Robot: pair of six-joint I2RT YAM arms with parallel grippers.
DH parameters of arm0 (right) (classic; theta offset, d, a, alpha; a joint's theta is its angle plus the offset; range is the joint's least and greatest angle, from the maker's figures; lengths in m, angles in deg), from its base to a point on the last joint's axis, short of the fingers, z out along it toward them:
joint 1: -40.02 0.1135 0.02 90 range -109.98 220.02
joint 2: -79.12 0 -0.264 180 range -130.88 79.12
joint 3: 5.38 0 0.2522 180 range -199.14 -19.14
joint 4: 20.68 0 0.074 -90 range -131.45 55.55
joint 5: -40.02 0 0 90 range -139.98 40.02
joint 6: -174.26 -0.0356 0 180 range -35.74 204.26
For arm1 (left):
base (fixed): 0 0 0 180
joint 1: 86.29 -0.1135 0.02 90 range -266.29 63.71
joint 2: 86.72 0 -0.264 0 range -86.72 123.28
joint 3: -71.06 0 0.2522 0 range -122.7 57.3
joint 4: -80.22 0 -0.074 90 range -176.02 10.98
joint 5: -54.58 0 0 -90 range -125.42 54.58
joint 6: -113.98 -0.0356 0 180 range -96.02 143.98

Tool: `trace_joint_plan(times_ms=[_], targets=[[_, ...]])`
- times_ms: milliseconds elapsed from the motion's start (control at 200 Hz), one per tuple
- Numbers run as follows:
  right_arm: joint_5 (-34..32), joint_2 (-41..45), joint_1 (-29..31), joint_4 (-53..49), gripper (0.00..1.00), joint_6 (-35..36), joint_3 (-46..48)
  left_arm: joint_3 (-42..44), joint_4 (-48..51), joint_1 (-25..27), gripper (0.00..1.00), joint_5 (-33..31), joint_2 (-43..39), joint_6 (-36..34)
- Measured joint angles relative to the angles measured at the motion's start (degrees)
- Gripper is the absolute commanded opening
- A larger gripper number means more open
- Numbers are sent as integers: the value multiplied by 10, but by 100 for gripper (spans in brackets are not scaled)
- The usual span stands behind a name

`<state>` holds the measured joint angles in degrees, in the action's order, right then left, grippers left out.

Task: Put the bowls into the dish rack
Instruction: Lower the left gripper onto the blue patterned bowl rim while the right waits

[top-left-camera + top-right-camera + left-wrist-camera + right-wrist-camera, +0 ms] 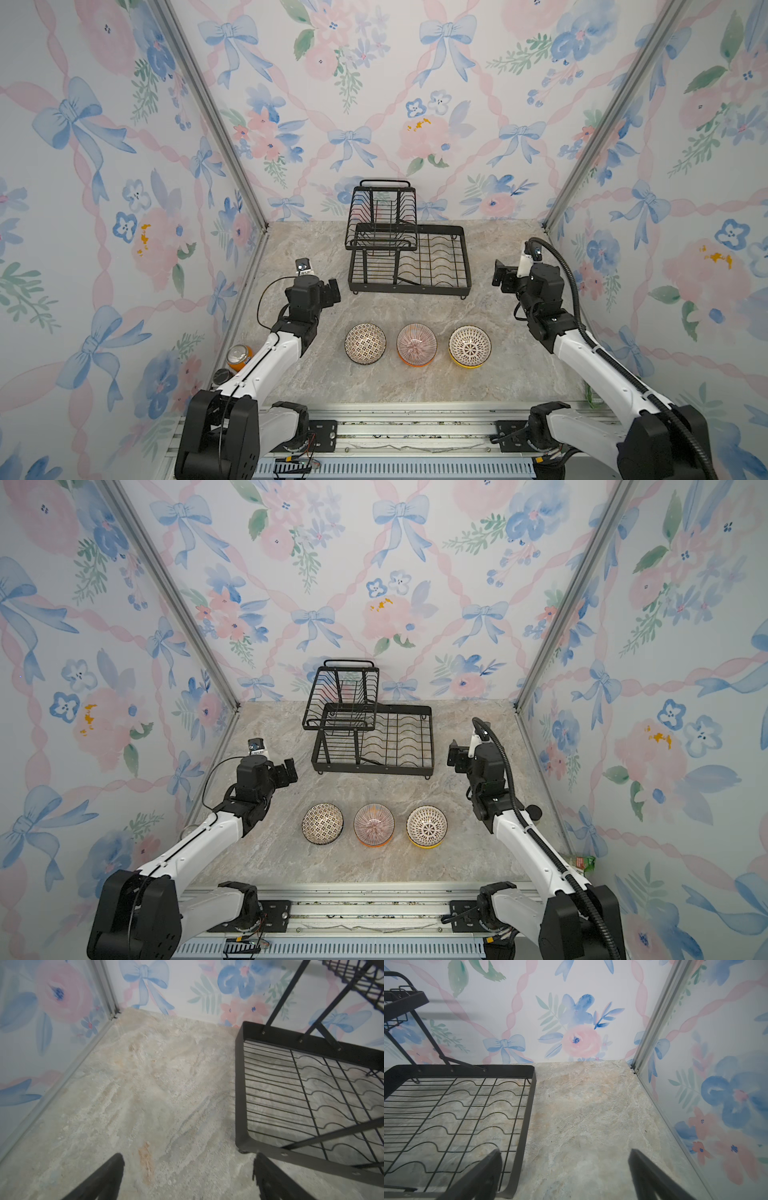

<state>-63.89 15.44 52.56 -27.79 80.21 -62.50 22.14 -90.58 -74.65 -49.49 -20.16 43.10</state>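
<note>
- Black wire dish rack (409,257) stands on the marble tabletop (415,386) at the centre of both top views.
- The bowls (416,344) sit in a row of three at lower centre, well apart from both grippers.
- Left gripper (332,293) hovers just left of the rack's lower-left corner, jaws spread wide and empty.
- Right gripper (500,276) hovers just right of the rack, jaws likewise apart, holding nothing.
- Both wrist views show the rack's lower tray beside the fingers (108,1176); the bowls appear only in the top views.
- An orange can (239,356) shows at lower left in a top view.
</note>
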Motion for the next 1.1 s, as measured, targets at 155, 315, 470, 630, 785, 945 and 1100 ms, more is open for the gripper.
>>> trace_joint_plan(times_ms=[155,315,470,630,785,945,1100], targets=[[23,-5,38,-123,97,-20,-76,-26,113,36,98,31,-14,38],[37,-15,72,-203,97,-33,-95,-30,190,55,98,95,-72,67],[45,-22,88,-247,97,-39,-95,-30,257,66,98,136,-111,90],[48,-22,90,-262,97,-42,-95,-25,306,90,98,152,-125,106],[50,-23,90,-262,97,-45,-95,-23,336,144,98,152,-101,118],[52,-23,90,-264,97,-45,-94,-23,363,181,97,146,-59,122],[52,-23,90,-266,97,-45,-91,-35,386,184,82,135,-38,121]])
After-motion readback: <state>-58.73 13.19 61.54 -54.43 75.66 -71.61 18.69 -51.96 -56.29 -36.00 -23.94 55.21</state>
